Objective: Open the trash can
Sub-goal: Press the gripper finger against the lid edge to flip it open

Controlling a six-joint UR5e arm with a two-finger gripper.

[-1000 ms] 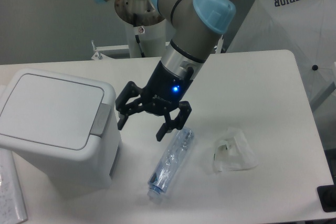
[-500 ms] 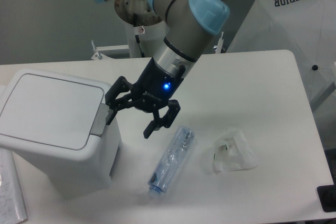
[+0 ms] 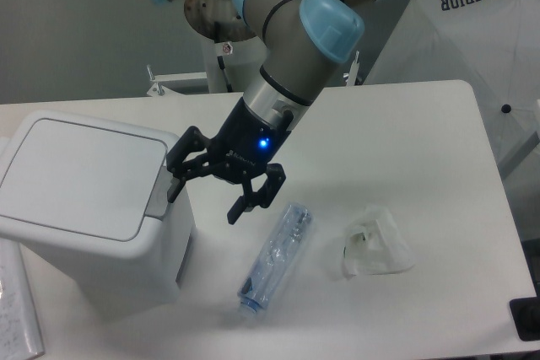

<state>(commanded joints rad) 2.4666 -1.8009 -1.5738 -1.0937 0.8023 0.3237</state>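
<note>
"SUPERIOR" is printed on the white cover (image 3: 472, 31) at upper right. The arm angles down-left, its gripper (image 3: 205, 198) spread and empty beside the trash can (image 3: 84, 208).

Bright even overhead light, soft faint shadows on the table (image 3: 422, 141), slightly grainy, mild softness throughout

Your arm reaches down from the upper middle of the view, its grey links and pale blue joint caps bending at the elbow so the wrist slants down and to the left. A blue light glows on the black wrist housing. Your gripper (image 3: 203, 200) hangs tilted at the end, its two black fingers spread wide apart with nothing between them. One fingertip (image 3: 174, 192) points lower left, the other sits lower and further right.
</note>
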